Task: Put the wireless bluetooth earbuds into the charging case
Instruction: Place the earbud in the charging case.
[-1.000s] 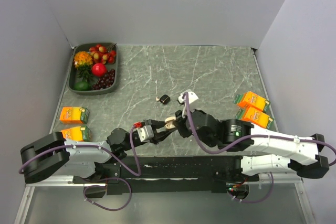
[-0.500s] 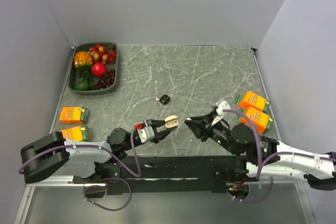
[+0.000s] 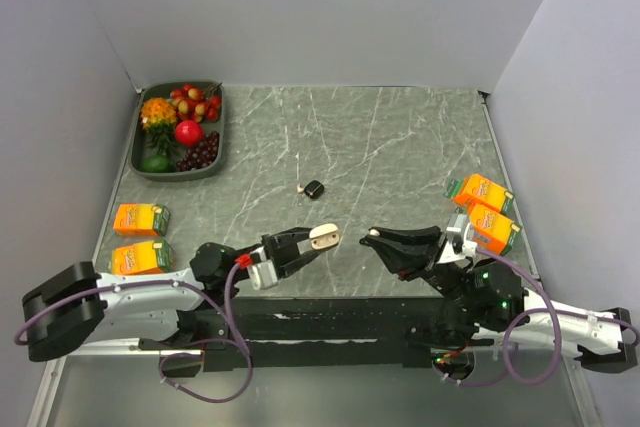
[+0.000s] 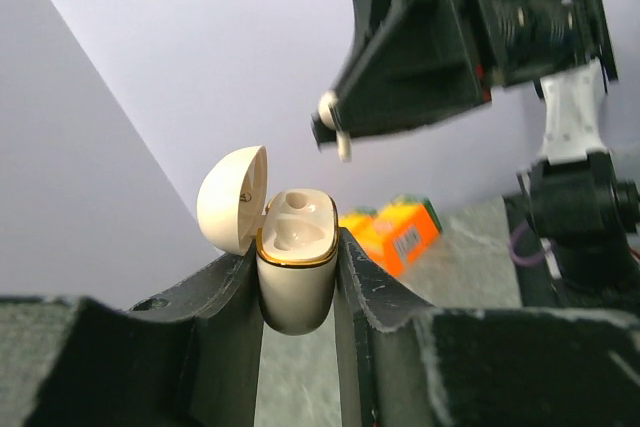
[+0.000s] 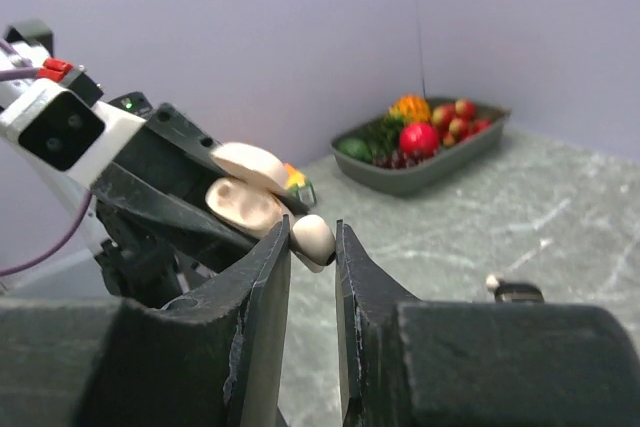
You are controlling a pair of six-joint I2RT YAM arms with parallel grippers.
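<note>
The left pincer (image 3: 318,240) is clamped narrow on a cream charging case (image 4: 297,282), one finger on each flank, the case standing upright between them. Its lid (image 4: 232,197) is hinged back to about 10 o'clock in the left wrist view. The gold-rimmed top is uncovered and the moulded sockets inside it show.

The right pincer (image 5: 313,237) is closed narrow on a cream earbud (image 5: 313,237), pinched at the very fingertips. In the left wrist view this earbud (image 4: 331,119) sits at about 1 o'clock above the open case, its short stem pointing down. In the top view the earbud lies at 3 o'clock from the case with bare bench (image 3: 400,137) between them, so the two are near but apart.

At 12 o'clock from the case a small black pebble-shaped object (image 3: 314,188) lies on the bench, with a pale speck (image 3: 300,187) just beside it at 9 o'clock. I cannot tell what either one is.

Two orange cartons (image 3: 140,219) lie at 9 o'clock beside the left arm. Two more orange cartons (image 3: 482,193) lie at 2 o'clock from the right pincer, near the bench's right edge. At 10 o'clock, in the far left corner, a grey tray (image 3: 222,137) holds fruit.
</note>
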